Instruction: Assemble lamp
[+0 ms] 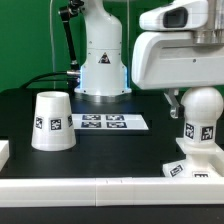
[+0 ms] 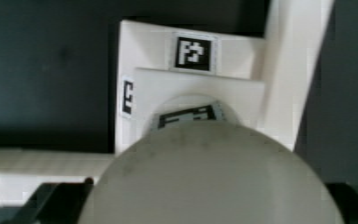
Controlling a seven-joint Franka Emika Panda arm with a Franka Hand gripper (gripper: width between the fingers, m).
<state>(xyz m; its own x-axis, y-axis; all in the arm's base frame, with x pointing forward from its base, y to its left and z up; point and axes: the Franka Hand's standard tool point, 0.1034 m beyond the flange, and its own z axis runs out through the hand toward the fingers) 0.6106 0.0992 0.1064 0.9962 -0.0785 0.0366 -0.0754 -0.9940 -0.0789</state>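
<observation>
The round white bulb point(image 1: 203, 122) stands upright on the neck of the flat square base point(image 1: 186, 169), at the front of the table on the exterior view's right. My gripper point(image 1: 197, 102) comes down over the bulb from above, with a finger on each side, shut on it. In the wrist view the bulb point(image 2: 202, 165) fills the foreground, dark fingers point(image 2: 48, 203) show at both its sides, and the tagged base point(image 2: 190, 75) lies beyond it. The truncated-cone shade point(image 1: 52, 120) stands alone on the exterior view's left.
The marker board point(image 1: 103, 122) lies flat at mid-table in front of the robot's pedestal point(image 1: 103, 70). A low white rail point(image 1: 100, 190) runs along the table's front edge, and it also shows in the wrist view point(image 2: 34, 160). A black cable point(image 1: 68, 45) hangs at the back.
</observation>
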